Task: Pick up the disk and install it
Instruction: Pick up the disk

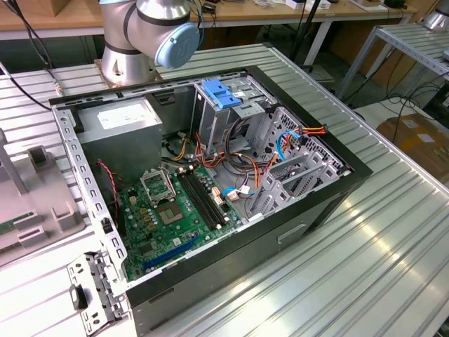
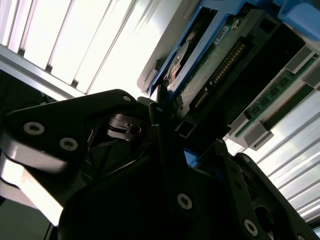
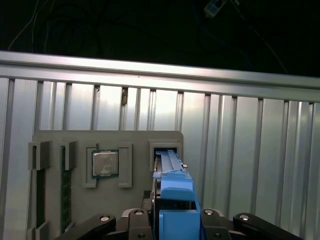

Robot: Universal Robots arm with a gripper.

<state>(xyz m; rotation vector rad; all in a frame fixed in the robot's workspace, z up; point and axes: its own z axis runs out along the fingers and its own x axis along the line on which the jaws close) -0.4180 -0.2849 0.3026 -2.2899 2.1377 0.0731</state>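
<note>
A ribbed aluminium surface (image 1: 365, 239) carried an open computer case (image 1: 210, 175) with its motherboard and cables exposed, and the arm (image 1: 151, 31) rose at the case's far side. Wooden-topped benches (image 1: 63, 20) stood behind, and brown cardboard (image 1: 419, 137) lay on the floor at the exterior view's right. In the first wrist view the same ribbed surface ended at a rail, with a dark floor and loose cables beyond.

A grey holder (image 3: 135, 140) lay on that surface, outside the case. It held a processor (image 3: 105, 164) in a square pocket and memory sticks (image 3: 63, 185) in narrow slots. The disk (image 3: 175, 195) stood on edge in the pocket just beside the processor. It looked like a thin silver-grey slab capped and framed by bright blue plastic rails. The second wrist view showed its underside, a green circuit board with rows of contacts and the corner of a white label.

The black fingers (image 2: 160, 132) sat on either side of the disk, against its blue rail. They appeared closed on it, though the contact itself lay in shadow.
</note>
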